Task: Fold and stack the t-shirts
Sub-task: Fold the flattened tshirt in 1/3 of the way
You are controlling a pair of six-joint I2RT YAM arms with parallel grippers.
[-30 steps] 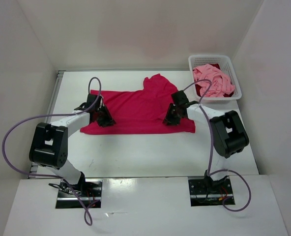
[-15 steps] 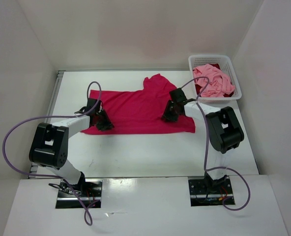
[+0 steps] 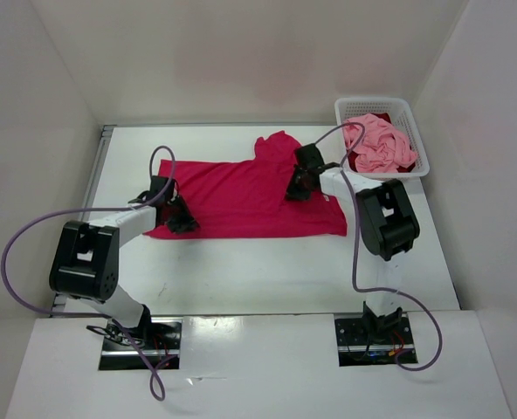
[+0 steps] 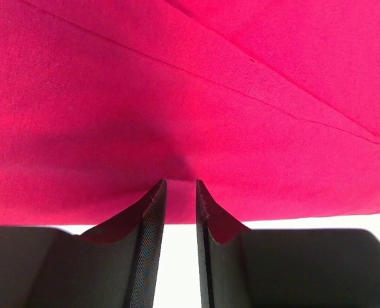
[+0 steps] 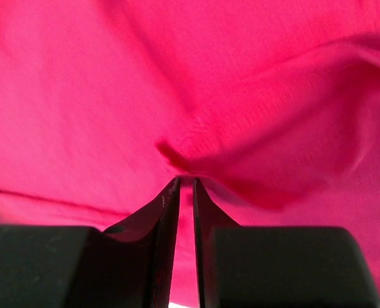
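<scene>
Shirt pinched mid-cloth by right hand; left hand slit-open at hem, hold unclear

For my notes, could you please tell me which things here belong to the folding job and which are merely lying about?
Job: magenta-red t-shirt, light pink t-shirt, dark crimson t-shirt, left pincer, right pincer.
Lying about: white basket, purple cables.

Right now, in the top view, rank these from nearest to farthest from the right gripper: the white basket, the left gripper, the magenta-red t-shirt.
1. magenta-red t-shirt: mid-table; the right gripper pinches it.
2. white basket: far right corner, just beyond that gripper.
3. left gripper: across the shirt, at its left near edge.
</scene>
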